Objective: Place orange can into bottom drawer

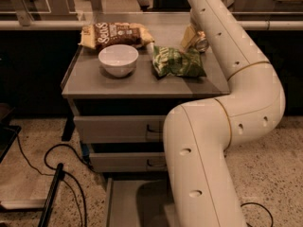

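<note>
The orange can [202, 42] stands at the back right of the cabinet top, behind the green snack bag [177, 62]; only its silver top and a bit of its side show. My gripper [190, 36] is at the can's left side, right against it, mostly hidden by my white arm [222, 46]. The bottom drawer [124, 203] is pulled open at the foot of the cabinet. Its grey floor shows, partly covered by my arm.
A white bowl [118, 59] and a brown snack bag [113, 34] lie on the cabinet top [94, 82]. The two upper drawers [118, 129] are shut. Black cables [61, 174] run over the floor at left. My arm's large lower link [203, 174] stands before the drawers.
</note>
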Controlling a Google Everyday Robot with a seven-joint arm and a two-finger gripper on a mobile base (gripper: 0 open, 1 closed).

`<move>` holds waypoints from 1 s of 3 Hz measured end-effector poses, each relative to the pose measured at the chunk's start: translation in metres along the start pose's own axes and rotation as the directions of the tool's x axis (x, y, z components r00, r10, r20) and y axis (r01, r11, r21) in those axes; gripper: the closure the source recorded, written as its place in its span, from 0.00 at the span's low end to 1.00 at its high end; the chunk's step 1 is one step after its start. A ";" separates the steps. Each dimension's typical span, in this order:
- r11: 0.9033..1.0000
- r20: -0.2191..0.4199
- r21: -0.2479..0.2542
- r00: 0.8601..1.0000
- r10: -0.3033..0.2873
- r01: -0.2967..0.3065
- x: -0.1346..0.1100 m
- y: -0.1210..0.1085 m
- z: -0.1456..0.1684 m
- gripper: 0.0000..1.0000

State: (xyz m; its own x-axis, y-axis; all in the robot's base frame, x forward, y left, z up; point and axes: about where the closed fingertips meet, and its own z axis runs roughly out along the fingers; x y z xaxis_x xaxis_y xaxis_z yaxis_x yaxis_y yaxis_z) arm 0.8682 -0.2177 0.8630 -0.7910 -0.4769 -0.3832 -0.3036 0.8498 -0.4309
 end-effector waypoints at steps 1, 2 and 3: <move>0.993 -0.003 -0.110 0.999 0.038 -0.038 0.019 0.010 0.017 0.00; 0.993 0.003 -0.115 0.999 0.039 -0.038 0.018 0.011 0.018 0.00; 0.983 0.026 -0.168 0.997 0.077 -0.071 0.015 0.016 0.008 0.00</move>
State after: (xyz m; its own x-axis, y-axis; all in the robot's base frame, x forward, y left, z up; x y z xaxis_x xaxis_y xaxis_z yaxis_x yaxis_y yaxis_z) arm 0.8558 -0.2128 0.8433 -0.7978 -0.4159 -0.4365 -0.3315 0.9073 -0.2586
